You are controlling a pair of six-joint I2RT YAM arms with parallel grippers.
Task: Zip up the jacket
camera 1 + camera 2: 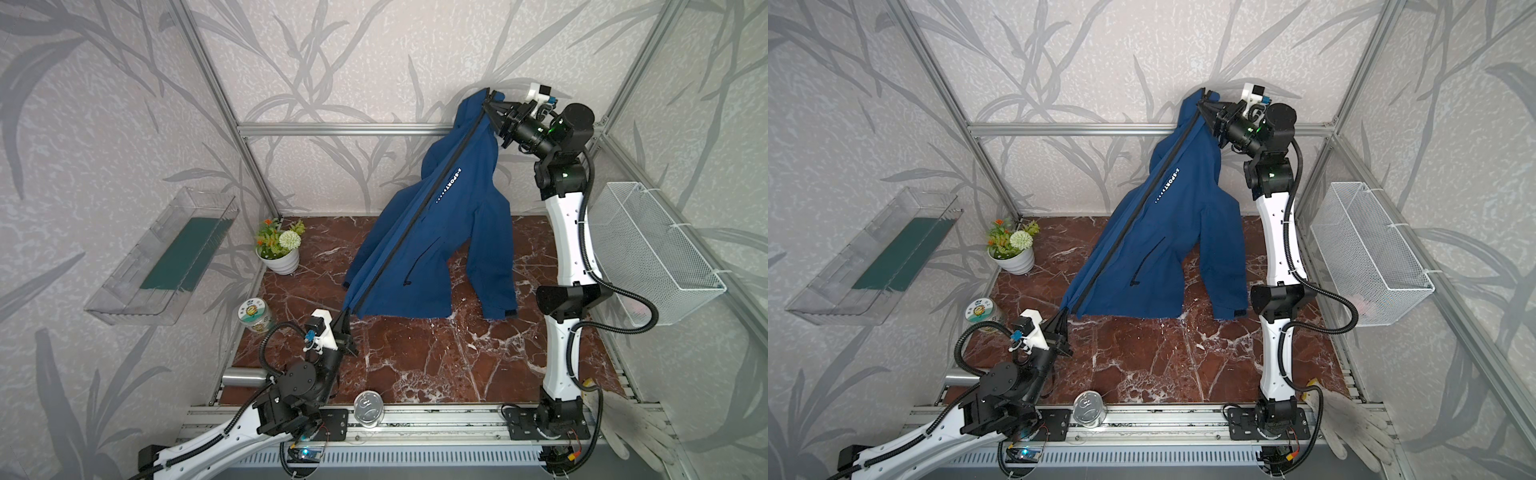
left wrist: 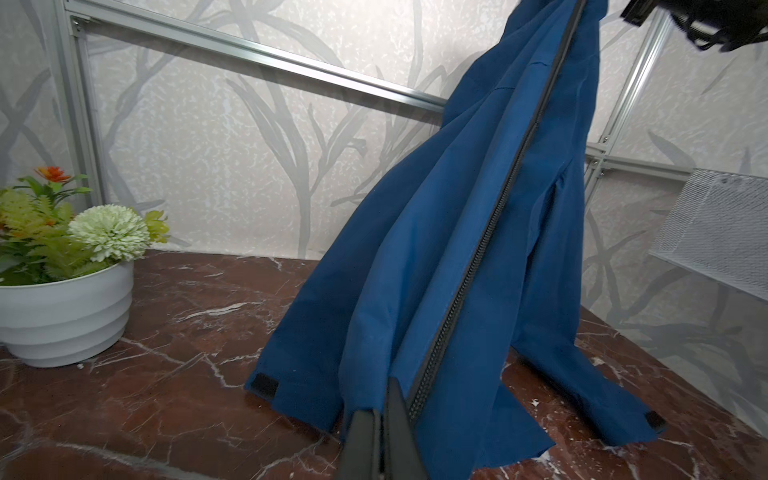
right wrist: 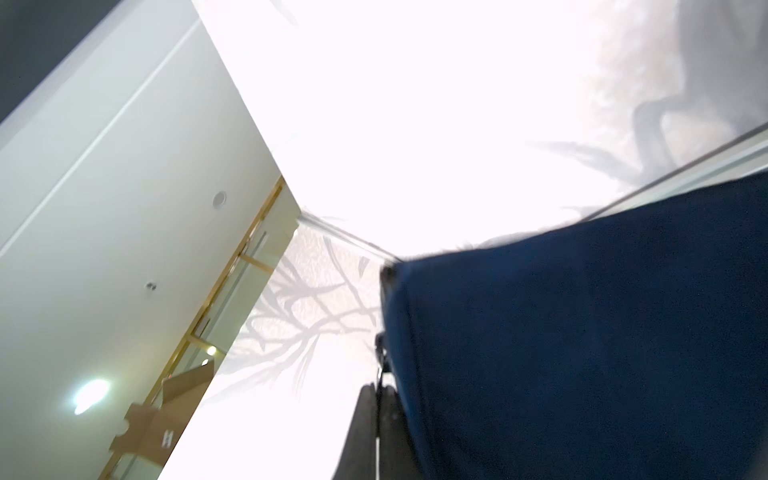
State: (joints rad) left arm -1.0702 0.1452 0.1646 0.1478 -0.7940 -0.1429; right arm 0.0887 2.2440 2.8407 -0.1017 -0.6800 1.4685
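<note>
The jacket point(image 1: 449, 232) point(image 1: 1163, 249) is stretched taut on a slant above the table point(image 1: 436, 365) point(image 1: 1163, 365), from its front-left part up past its back edge. The left gripper point(image 1: 345, 316) point(image 1: 1064, 316) is clamped tight on the hem, low over the table's front-left. In the left wrist view its fingers point(image 2: 395, 415) pinch the cloth just beside the foot of the zipper point(image 2: 490, 232). The right gripper point(image 1: 489, 99) point(image 1: 1204, 102) is clamped narrow on the collar tip, high above the table's back edge and close to the back wall.

The zipper point(image 1: 419, 208) runs as one straight black line between the two grips. The rest of the hem hangs just above the table's middle. One cuff point(image 1: 500, 313) reaches the table towards its right side.

The table's front half, between the two arms, is bare marble. Its left edge is crowded by a pot point(image 1: 282, 259) at the back corner, a tin point(image 1: 253, 316) midway and a steel bottle point(image 1: 243, 378) at the front corner. A can point(image 1: 368, 409) stands at the front edge. The right arm rises along the table's right edge, with a basket point(image 1: 656, 253) on the wall beyond it.
</note>
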